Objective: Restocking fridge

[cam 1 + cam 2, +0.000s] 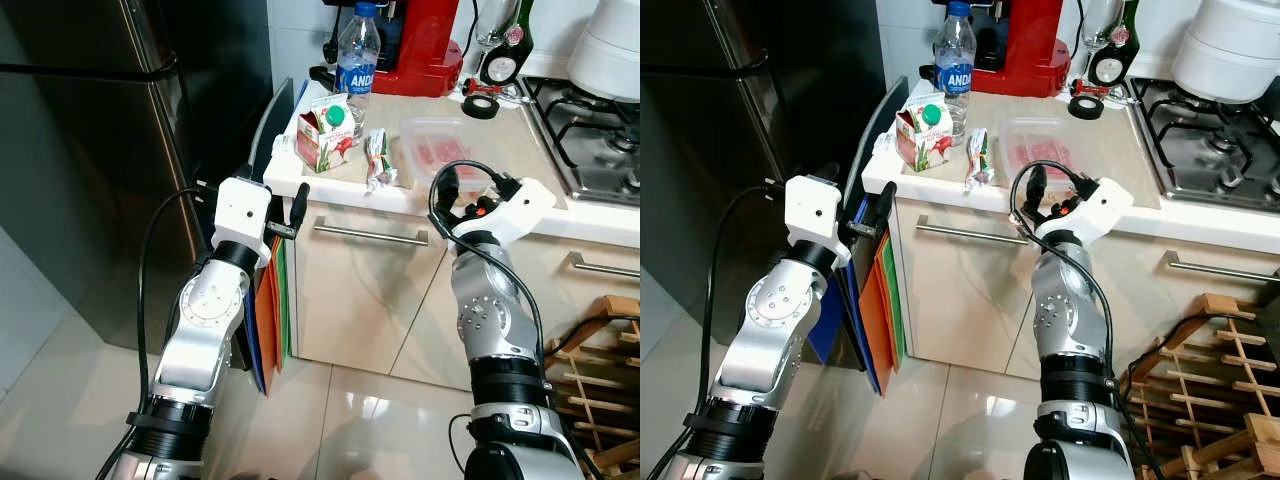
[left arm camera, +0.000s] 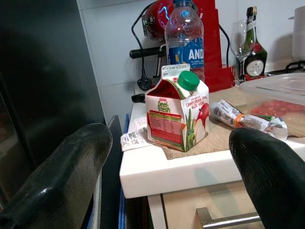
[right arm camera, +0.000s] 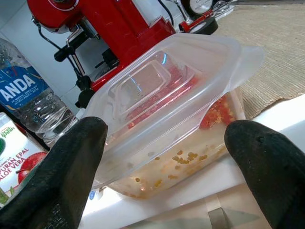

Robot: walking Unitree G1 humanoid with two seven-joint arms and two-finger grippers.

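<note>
Left gripper (image 1: 290, 205) hovers open near the juice carton (image 1: 325, 132) at the counter's (image 1: 330, 183) left edge; right gripper (image 1: 470, 185) gapes empty before the plastic box (image 1: 440, 147)

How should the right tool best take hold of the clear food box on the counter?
Grip the clear box by its front edge, one finger above the lid rim and one below, coming level from the counter's front edge. The open right tool already faces it, both fingers in front of it.
</note>
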